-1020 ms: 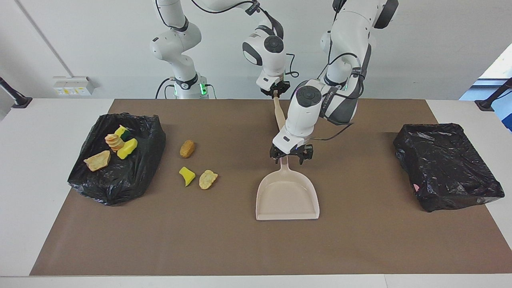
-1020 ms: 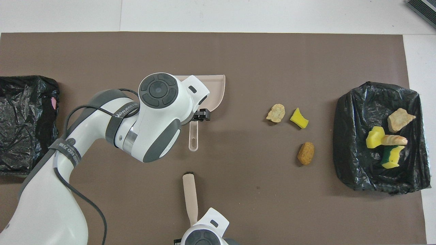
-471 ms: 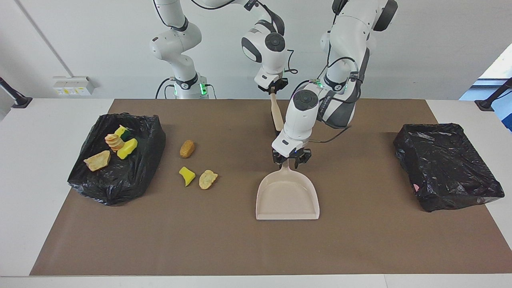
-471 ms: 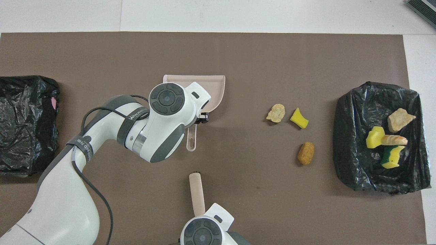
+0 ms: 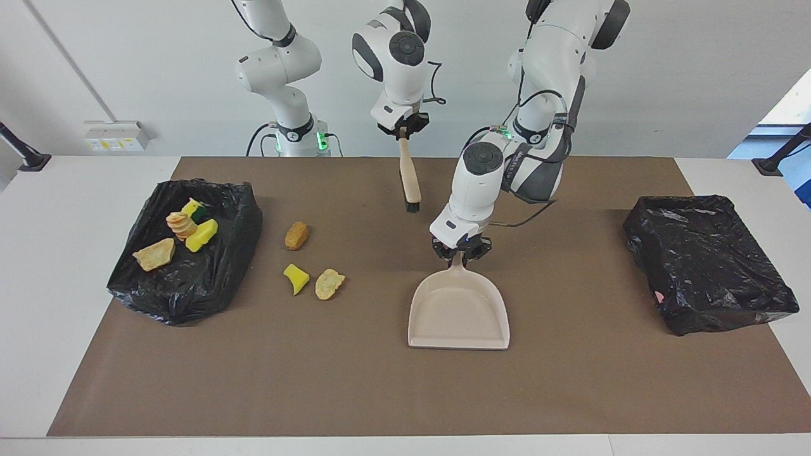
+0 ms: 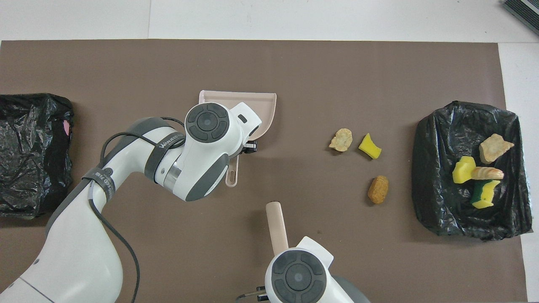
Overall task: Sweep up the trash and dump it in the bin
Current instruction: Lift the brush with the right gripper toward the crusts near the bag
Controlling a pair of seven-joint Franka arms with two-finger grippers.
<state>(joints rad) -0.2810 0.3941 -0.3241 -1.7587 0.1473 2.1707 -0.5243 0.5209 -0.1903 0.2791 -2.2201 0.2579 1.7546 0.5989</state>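
- The beige dustpan (image 5: 459, 310) lies flat on the brown mat (image 5: 570, 380), about in the middle of the table, with its wide mouth turned away from the robots.
- The left gripper (image 5: 460, 251) is down at the dustpan's handle, and its fingers are clenched on this handle.
- The right gripper (image 5: 403, 128) is up in the air over the mat's edge nearest the robots, toward the right arm's end from the dustpan. It is clenched on the top of a small brush (image 5: 409, 178), which hangs down with its dark bristles lowest.
- Three pieces of trash lie on the mat, well apart from the dustpan toward the right arm's end: a tan-orange scrap (image 5: 296, 235), a yellow scrap (image 5: 295, 278) and a pale tan scrap (image 5: 329, 283).
- Still more toward that end from the dustpan stands a black-lined bin (image 5: 184, 278), and in it are four more scraps (image 5: 184, 231).
- A second black-lined bin (image 5: 706, 266) stands well apart from the dustpan toward the left arm's end.
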